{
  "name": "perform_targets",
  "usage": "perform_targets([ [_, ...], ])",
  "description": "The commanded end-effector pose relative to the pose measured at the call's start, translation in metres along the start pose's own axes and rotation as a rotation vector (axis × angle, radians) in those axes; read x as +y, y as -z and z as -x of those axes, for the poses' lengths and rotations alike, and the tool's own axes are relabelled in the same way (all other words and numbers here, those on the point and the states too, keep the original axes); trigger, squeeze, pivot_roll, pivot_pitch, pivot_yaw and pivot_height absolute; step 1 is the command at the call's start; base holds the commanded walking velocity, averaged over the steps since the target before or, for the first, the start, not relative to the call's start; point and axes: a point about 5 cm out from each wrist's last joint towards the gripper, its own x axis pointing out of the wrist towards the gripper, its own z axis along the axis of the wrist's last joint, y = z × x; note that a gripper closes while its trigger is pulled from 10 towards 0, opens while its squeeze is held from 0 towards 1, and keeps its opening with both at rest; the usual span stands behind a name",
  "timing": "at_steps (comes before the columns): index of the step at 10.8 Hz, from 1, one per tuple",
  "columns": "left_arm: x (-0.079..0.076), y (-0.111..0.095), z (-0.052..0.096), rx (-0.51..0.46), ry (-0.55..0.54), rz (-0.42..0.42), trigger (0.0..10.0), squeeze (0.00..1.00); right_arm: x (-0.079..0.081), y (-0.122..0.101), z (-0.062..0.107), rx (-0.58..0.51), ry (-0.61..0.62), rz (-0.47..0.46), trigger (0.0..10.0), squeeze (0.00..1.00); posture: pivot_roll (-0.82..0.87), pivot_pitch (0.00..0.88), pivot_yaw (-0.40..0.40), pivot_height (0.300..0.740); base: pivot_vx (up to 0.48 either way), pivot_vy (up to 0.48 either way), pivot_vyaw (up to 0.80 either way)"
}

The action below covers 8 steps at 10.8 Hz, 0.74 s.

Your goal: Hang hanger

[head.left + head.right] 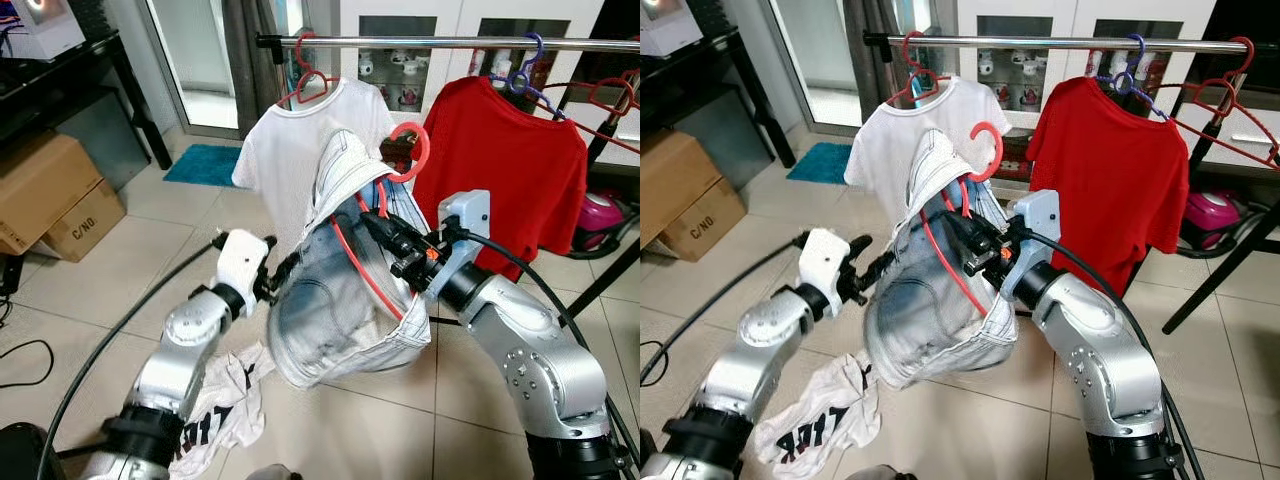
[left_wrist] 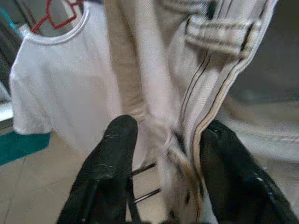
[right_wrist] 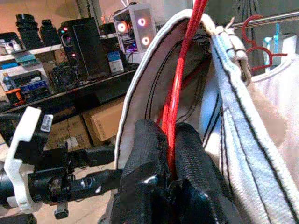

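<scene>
Hanger (image 1: 372, 262), red wire, threaded through pale denim shorts (image 1: 335, 300), held up mid-air below the rail (image 1: 450, 42), hook (image 1: 408, 150) pointing up between white T-shirt (image 1: 300, 140) and red T-shirt (image 1: 500, 160), not on the rail. Right gripper (image 1: 385, 232) reaching forward and left from a bent elbow, fingers (image 3: 145, 154) pinched together on the hanger wire inside the waistband. Left gripper (image 1: 285, 272) extended forward, at the left edge of the shorts, fingers (image 2: 110, 163) apart with a fold of waistband fabric between them; contact with cloth hard to confirm. Both T-shirts hanging on own hangers on the rail, white one directly behind the shorts, red one just beside on the right. Spare red hangers (image 1: 560, 95) at the rail's right end. Crumpled white printed garment (image 1: 225, 405) on tiled floor under left arm. Cardboard boxes (image 1: 50, 195) far left, teal mat (image 1: 205, 163) behind, pink appliance (image 1: 600, 220) far right.
</scene>
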Motion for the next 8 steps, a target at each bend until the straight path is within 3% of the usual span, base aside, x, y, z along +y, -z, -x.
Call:
perform_targets([
  [1,0.002,-0.004,-0.002,-0.017,0.033,0.000,0.0,0.00,0.010,-0.020,-0.002,-0.086,-0.062,0.023,0.0,0.00,-0.05,0.000,0.114,0.740,0.000,0.000,0.00],
  [8,0.010,-0.010,-0.003,-0.054,0.020,0.011,0.0,0.00,0.008,-0.006,-0.004,-0.060,-0.001,0.017,0.0,0.00,-0.04,0.000,0.104,0.740,0.000,0.000,0.00],
])
